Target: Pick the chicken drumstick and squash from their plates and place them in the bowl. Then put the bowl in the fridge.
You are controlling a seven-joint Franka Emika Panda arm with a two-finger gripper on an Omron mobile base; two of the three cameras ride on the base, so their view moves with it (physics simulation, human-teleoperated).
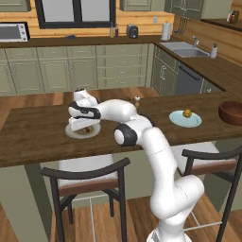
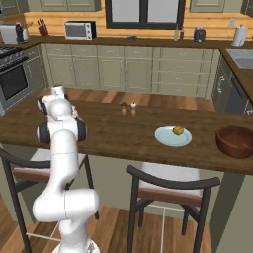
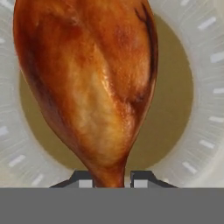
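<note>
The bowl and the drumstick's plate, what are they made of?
The bowl looks like dark reddish-brown wood with a glossy finish, thick-walled. The plate under the drumstick looks like whitish-grey ceramic, with pale dashes round its rim and a tan centre. It is a rendered scene, so both are guesses.

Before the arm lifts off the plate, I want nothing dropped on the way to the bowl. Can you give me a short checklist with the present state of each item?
1. Fingers shut on the chicken drumstick: ok; the two tips pinch its narrow bone end in the hand view.
2. Grip well placed: cannot tell; they hold the thin end only, so the heavy end may swing.
3. Drumstick clear of the whitish-grey plate: cannot tell; the hand hides it.
4. Bowl ready to receive: ok; upright at the counter's far right, nothing seen inside.
5. Squash waiting: ok; on the pale blue plate.
6. Path along the counter: ok; two small shakers stand behind it.
</note>
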